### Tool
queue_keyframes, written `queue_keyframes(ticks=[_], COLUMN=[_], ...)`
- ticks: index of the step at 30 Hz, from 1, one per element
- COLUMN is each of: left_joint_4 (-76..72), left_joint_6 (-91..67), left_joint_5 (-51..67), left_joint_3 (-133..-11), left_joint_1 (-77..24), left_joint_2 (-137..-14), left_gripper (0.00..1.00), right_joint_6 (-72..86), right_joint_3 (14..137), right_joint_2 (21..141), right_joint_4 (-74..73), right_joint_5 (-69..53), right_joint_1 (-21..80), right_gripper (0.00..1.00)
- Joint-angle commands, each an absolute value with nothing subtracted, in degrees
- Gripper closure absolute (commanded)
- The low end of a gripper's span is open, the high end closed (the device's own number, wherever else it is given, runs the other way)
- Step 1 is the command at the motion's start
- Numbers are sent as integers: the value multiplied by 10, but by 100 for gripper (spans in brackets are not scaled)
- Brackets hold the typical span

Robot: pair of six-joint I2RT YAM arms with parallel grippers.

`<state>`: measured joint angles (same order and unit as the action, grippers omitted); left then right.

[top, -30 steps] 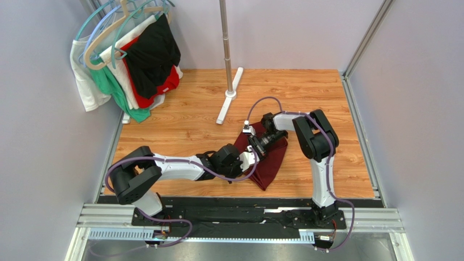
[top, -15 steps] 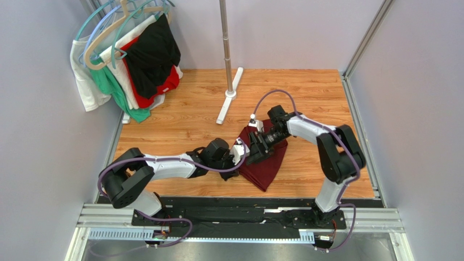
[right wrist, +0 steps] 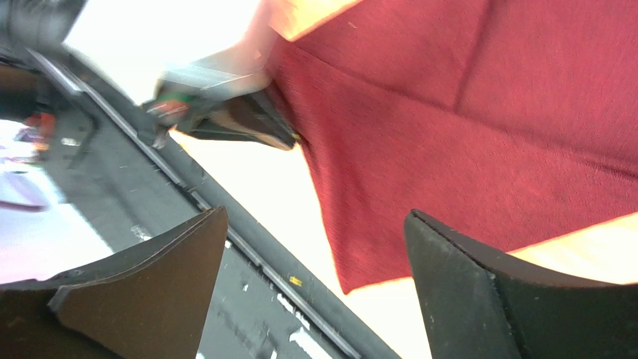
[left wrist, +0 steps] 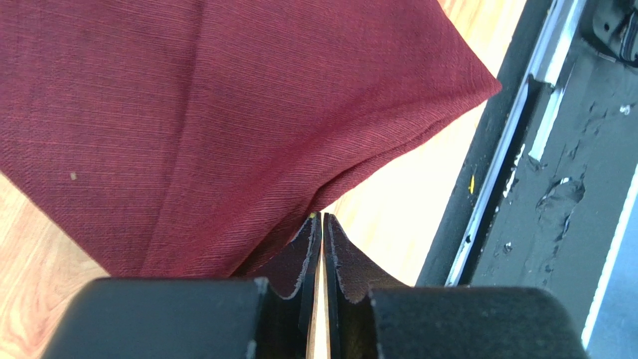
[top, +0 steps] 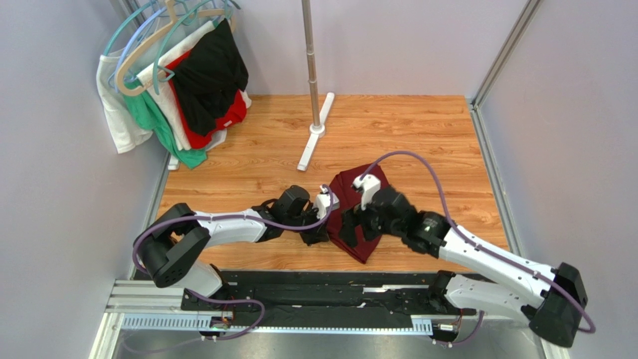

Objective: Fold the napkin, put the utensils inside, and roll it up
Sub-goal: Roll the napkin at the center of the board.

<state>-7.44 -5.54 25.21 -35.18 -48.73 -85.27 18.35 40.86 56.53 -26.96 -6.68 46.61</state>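
The maroon napkin lies folded on the wooden table, one corner pointing at the near rail; it fills the upper left of the left wrist view. My left gripper sits at the napkin's left edge. Its jaws stand a hairline apart, with bare wood showing through the slit and the napkin's edge pinched at their tips. My right gripper hovers low over the napkin's near part, open wide, with nothing in it. The napkin lies beyond its fingers. The utensils are out of view.
Garments on hangers hang at the back left. A metal pole on a white foot stands at the back centre. The black base rail runs along the near edge, close to the napkin's corner. Walls close both sides.
My right arm rose over the napkin and its jaws opened wide. The left gripper shifted slightly left and stayed shut. The napkin stayed folded.
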Motion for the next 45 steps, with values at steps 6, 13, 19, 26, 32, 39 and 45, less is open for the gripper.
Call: queue_keyframes(ticks=[6,13,19,26,32,39,45], left_joint_4=[-98,-93,-103,-98,-81,-70,-63], left_joint_6=[-83,-84,-91,-98,-109,-116,-119], left_joint_5=[299,304,323,333,334,336,336], left_joint_3=[-351,-351,-342,-347,-362,-368,-373], left_joint_1=[-467,-458,-448,-441,-438,-436,-435], left_joint_2=[-855,-859,-861,-871,-883,-884,-882], left_gripper=[88,88,87,86,86,86,86], right_joint_6=[189,144,247,260,210,174,132], right_joint_3=[415,385,367,320,351,364,371], right_joint_2=[717,766,726,610,685,761,795], right_joint_4=[-222,-133,-182,-190,-190,-139,-108], right_joint_5=[415,446,506,493,473,449,425], right_joint_1=[722,783,817,824,845,850,850], right_gripper=[5,4,7,9,13,23,30])
